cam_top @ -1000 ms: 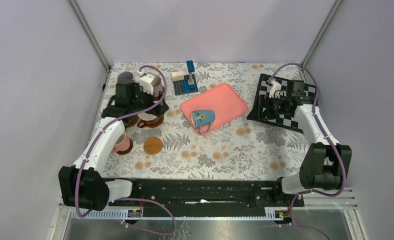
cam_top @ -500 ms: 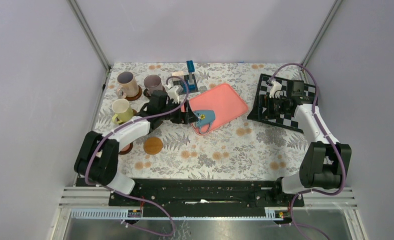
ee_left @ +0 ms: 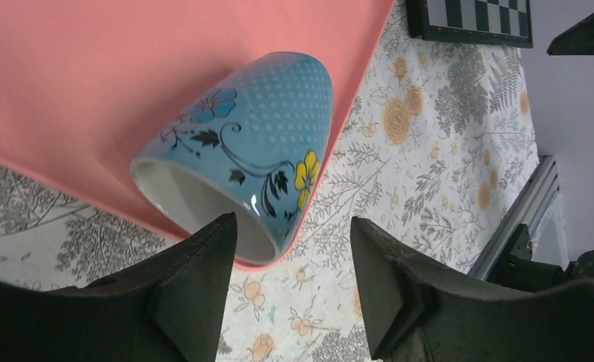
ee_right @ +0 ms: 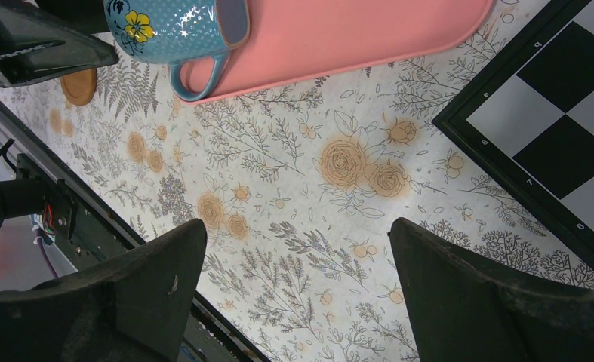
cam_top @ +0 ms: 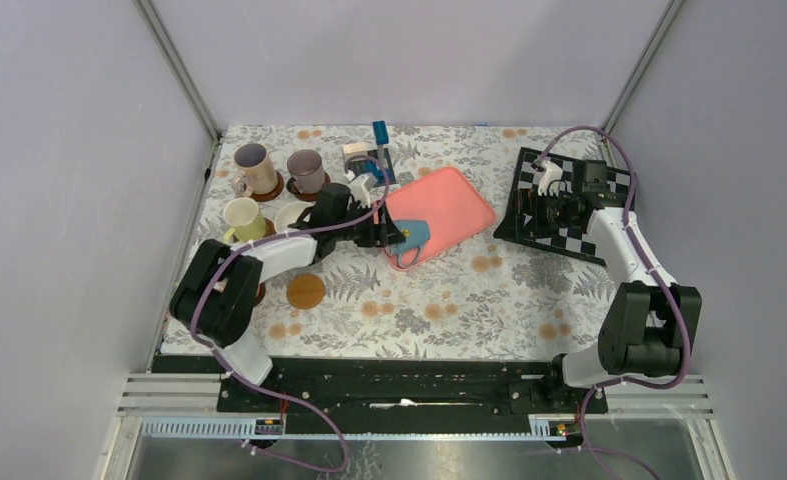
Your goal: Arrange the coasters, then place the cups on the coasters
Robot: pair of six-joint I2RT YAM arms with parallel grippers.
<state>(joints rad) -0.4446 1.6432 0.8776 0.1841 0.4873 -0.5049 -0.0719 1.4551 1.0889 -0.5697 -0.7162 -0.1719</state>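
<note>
A light blue cup (cam_top: 414,236) (ee_left: 252,136) lies on its side at the near edge of the pink tray (cam_top: 451,199), its mouth facing my left gripper (cam_top: 387,236) (ee_left: 293,241). That gripper is open. One finger (ee_left: 203,271) overlaps the cup's mouth, and the rim's lower edge sits between the jaws. Pale pink (cam_top: 254,166) and mauve (cam_top: 307,170) cups stand on dark coasters. Yellow (cam_top: 241,218) and white (cam_top: 291,214) cups stand nearer. An orange-brown coaster (cam_top: 306,291) lies bare. My right gripper (cam_top: 554,210) (ee_right: 297,256) hangs open over the tablecloth, holding nothing.
A chessboard (cam_top: 569,235) lies at the right, under the right arm. A blue block stand (cam_top: 377,155) sits behind the tray. The left arm crosses over the white cup and another dark coaster (cam_top: 256,296).
My left arm has swung right, from over the cups at the left to the blue cup on the tray, and its jaws have narrowed. The right arm has stayed still.
</note>
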